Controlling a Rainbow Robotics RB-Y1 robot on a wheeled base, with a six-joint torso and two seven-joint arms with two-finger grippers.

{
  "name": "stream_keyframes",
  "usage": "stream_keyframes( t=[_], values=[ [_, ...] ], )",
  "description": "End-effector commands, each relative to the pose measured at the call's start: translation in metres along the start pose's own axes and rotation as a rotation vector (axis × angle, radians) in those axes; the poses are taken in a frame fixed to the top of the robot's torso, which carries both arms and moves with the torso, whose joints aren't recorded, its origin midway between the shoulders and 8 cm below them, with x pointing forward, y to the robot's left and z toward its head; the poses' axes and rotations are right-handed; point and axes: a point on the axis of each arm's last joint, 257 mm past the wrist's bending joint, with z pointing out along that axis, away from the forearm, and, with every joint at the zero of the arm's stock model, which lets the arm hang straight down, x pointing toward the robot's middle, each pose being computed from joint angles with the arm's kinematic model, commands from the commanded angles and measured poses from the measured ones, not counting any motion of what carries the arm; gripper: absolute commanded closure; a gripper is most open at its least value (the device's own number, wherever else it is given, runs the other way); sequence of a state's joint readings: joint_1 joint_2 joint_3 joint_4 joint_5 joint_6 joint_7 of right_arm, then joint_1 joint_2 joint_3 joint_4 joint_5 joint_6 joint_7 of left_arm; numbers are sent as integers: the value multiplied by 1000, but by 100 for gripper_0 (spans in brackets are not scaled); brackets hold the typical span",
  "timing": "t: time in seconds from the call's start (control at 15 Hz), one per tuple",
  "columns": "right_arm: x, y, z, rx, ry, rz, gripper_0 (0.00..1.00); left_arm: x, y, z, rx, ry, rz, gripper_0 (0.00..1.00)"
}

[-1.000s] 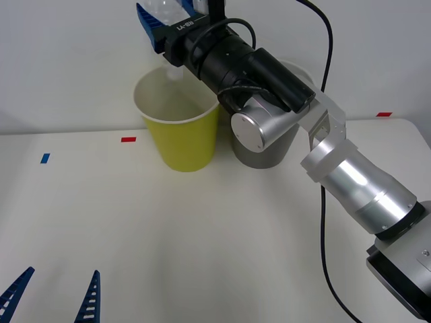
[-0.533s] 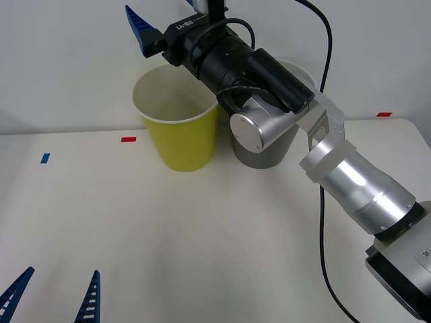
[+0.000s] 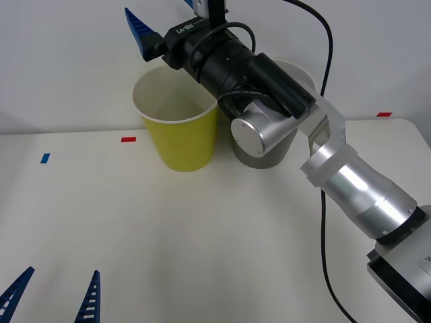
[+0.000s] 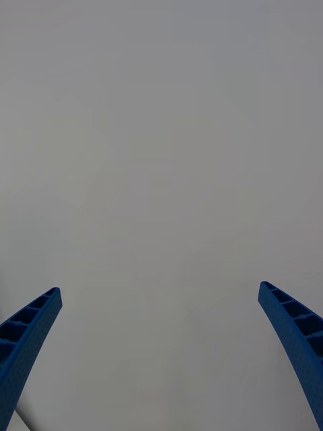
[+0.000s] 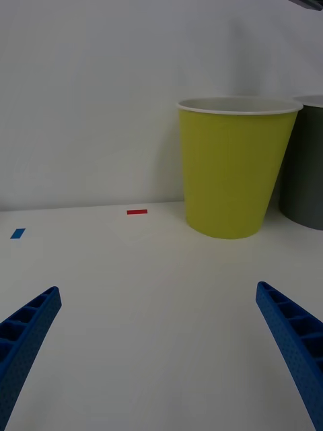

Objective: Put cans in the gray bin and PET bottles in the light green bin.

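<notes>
— While the right arm is stretched forward over the table, where is its gripper held?

— It is held above the rim of the light green bin, at the far side of the table. Its blue fingers are spread wide apart, and nothing is gripped between them; in the right wrist view a plain pale wall is seen between the two fingers.

— Where are the bins placed?

— The light green bin is stood upright near the back edge of the table. The gray bin is set just beside it on the robot's right, largely covered by the right arm in the front view. In the left wrist view the two bins are shown side by side, close together; whether they touch cannot be told.

— Can the bottle be located?

— Its place cannot be told: the white inside wall of the light green bin is seen, but its bottom is hidden.

— And the left gripper?

— It is kept low at the near edge of the table, well apart from the bins, with its fingers parted and nothing held. A red marker and a blue marker are stuck to the table on the robot's left of the light green bin.
</notes>
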State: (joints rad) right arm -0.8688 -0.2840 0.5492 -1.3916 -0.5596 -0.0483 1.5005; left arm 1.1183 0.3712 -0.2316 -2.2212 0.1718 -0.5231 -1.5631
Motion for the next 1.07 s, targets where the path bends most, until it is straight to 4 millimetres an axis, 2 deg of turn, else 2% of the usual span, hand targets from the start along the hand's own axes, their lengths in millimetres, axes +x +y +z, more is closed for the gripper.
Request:
stream_keyframes(
  t=[0.07,0.47,0.8,1.07],
  values=[
    [3,6,-21,-23,111,-19,0,0,0,0,0,0,0,0],
    [-29,-13,-82,21,187,18,0,0,0,0,0,0,0,0],
    [-68,-34,-163,159,206,54,0,0,0,0,0,0,0,0],
    [-84,-51,-235,283,174,52,0,0,0,0,0,0,0,0]
  ],
)
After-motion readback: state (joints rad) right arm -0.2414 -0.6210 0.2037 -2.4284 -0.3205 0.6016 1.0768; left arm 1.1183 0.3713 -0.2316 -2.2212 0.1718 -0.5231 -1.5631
